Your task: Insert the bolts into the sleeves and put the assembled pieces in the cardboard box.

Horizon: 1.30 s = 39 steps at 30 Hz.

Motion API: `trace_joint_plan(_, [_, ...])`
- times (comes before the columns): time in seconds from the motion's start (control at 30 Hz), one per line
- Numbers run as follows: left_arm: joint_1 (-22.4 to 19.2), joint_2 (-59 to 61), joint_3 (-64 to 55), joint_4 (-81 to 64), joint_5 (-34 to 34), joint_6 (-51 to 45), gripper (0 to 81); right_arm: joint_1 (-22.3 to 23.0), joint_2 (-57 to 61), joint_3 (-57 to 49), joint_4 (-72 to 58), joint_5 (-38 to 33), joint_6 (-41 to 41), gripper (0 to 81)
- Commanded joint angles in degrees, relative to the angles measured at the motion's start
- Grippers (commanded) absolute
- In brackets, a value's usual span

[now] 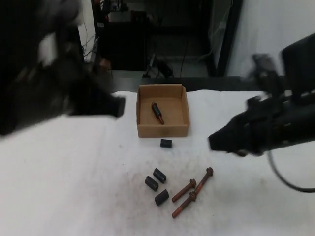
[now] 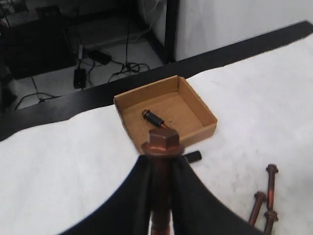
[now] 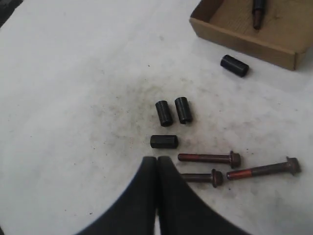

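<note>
White cloth covers the bench, where a cardboard box (image 1: 162, 131) holds one finished piece (image 1: 157, 113). Short of the box, the left gripper (image 2: 160, 164) pinches a bolt (image 2: 162, 139) head-up. The right gripper (image 3: 157, 164), jaws pressed together and empty, hangs over three sleeves (image 3: 164, 112) and three loose bolts (image 3: 208, 158) farther from the box. The pairing step seems in hand; next, the right gripper must open and fetch a sleeve.
</note>
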Motion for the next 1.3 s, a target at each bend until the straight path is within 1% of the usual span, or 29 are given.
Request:
trace_joint_plan(0.0, [0.1, -1.2, 1.6, -3.3, 0.5, -0.5, 0.4, 2.8, 6.2, -2.2, -1.7, -0.3, 0.9, 0.8])
trace_joint_plan(0.07, [0.1, -4.3, 4.1, -3.6, 0.5, -0.5, 0.4, 5.0, 11.5, -4.8, -1.6, -0.3, 0.4, 0.9])
trace_joint_plan(0.2, [0.1, -7.1, 6.1, -3.4, 0.5, -1.0, 0.4, 8.2, 21.0, -13.6, 0.1, 1.4, 0.0, 11.1])
trace_joint_plan(0.33, [0.1, -7.1, 6.1, -3.5, 0.5, -0.9, 0.4, 10.4, 29.5, -25.3, 7.5, 7.8, -5.6, 21.0])
trace_joint_plan(0.47, [0.1, -7.1, 6.1, -3.2, 0.5, -0.9, 0.4, 11.4, 36.1, -34.2, 16.1, 16.3, -11.2, 22.9])
trace_joint_plan(0.53, [0.1, -7.1, 6.1, -3.2, 0.5, -0.7, 0.4, 11.4, 38.3, -36.5, 18.4, 17.7, -11.4, 22.9])
trace_joint_plan(0.63, [0.1, -7.1, 6.1, -3.2, 0.5, -0.4, 0.4, 11.3, 40.2, -37.1, 19.4, 19.2, -11.5, 22.9])
trace_joint_plan(0.77, [0.1, -7.1, 6.1, -3.2, 0.5, -0.3, 0.4, 11.4, 41.4, -37.1, 22.1, 19.3, -16.3, 22.9])
trace_joint_plan(1.0, [0.1, -7.1, 6.1, -3.2, 0.3, -0.3, 0.4, 12.8, 42.1, -37.1, 22.3, 21.4, -16.5, 22.9])
trace_joint_plan(1.27, [0.1, -7.1, 6.1, -2.6, 0.3, -0.1, 0.4, 13.3, 44.9, -37.1, 20.7, 21.4, -16.5, 22.9])
